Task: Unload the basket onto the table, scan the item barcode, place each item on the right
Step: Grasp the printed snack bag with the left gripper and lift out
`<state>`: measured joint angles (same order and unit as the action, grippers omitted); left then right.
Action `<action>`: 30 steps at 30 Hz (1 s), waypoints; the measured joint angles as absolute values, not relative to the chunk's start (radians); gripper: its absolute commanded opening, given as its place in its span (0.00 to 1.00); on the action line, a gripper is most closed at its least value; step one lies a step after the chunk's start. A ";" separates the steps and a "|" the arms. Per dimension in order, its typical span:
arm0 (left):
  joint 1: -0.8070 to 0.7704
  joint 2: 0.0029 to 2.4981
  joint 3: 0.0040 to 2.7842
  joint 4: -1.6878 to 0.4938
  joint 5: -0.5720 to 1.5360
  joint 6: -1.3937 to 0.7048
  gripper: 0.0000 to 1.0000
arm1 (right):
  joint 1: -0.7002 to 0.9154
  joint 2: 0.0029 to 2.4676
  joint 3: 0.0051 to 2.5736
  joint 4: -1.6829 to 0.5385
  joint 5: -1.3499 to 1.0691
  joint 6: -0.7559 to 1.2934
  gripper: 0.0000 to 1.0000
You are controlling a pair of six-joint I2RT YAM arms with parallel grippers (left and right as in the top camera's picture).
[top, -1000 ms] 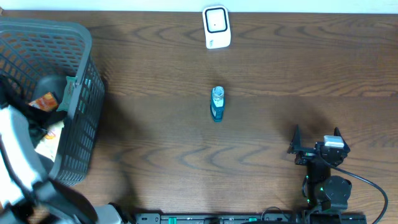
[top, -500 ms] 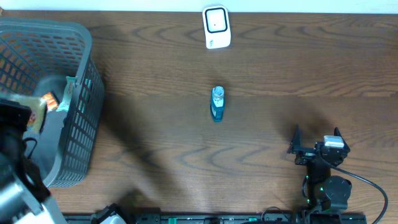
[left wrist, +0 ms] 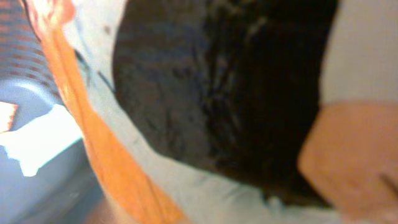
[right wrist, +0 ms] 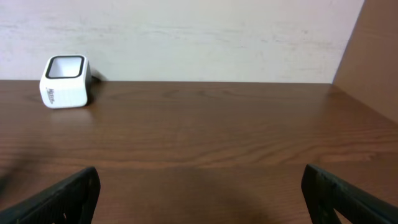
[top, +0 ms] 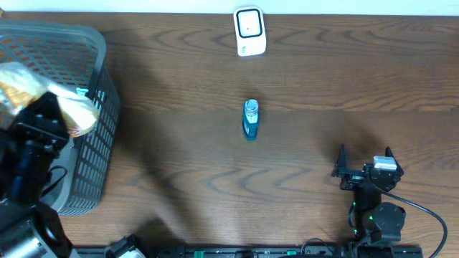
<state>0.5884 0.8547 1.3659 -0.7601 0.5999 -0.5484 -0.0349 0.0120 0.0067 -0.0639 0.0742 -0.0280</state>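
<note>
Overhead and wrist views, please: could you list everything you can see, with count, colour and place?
table: one, dark brown wood, under everything.
basket: one, grey mesh, at the table's left end; what is inside it is mostly hidden.
snack packet: one, orange, white and dark, blurred, held over the basket.
bottle: one, teal with a pale cap, at the middle of the table.
scanner: one, white with a dark window, at the far edge, centre.
left gripper: one, black, shut on the snack packet, which fills its wrist view.
right gripper: one, black, open and empty, at the near right, facing the far edge.
</note>
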 measured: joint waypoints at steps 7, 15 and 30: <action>0.354 0.855 1.366 -0.731 0.620 -0.493 0.07 | -0.035 0.012 0.007 -0.064 0.074 -0.028 0.99; 0.074 0.864 1.364 -0.714 0.623 -0.376 0.07 | -0.035 0.012 0.007 -0.064 0.074 -0.028 0.99; -0.355 1.179 1.334 -0.841 0.231 -0.331 0.07 | -0.035 0.012 0.007 -0.064 0.074 -0.028 0.99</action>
